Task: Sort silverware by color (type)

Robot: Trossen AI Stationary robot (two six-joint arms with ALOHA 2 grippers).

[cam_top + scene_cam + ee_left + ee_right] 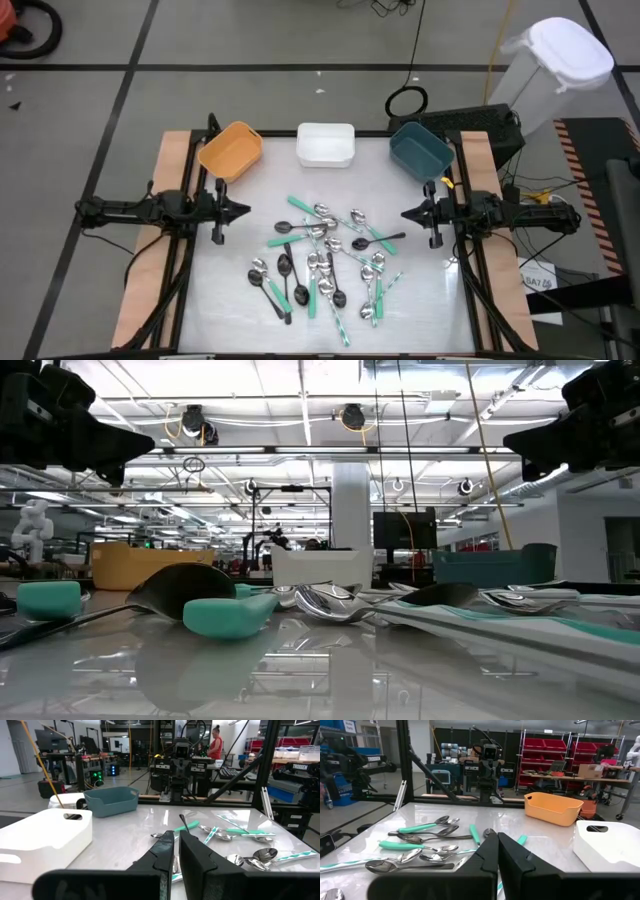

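The silverware (325, 255) lies in a loose heap in the middle of the table: several small spoons with shiny bowls and black, mint-green or white-and-green patterned handles, flat on the tabletop and partly crossing one another. From the low view the spoons (330, 605) fill the foreground. My left gripper (243, 210) hangs level above the table's left side, shut, its fingers (165, 852) pointing at the heap. My right gripper (405, 213) mirrors it from the right side, shut, fingers (487, 852) toward the spoons. Neither holds anything.
Three bins stand along the far edge: orange (232, 150) on the left, white (325, 145) in the middle, teal (420, 148) on the right. A white lidded bin (565, 55) stands off the table at far right. A person (216, 742) stands far behind.
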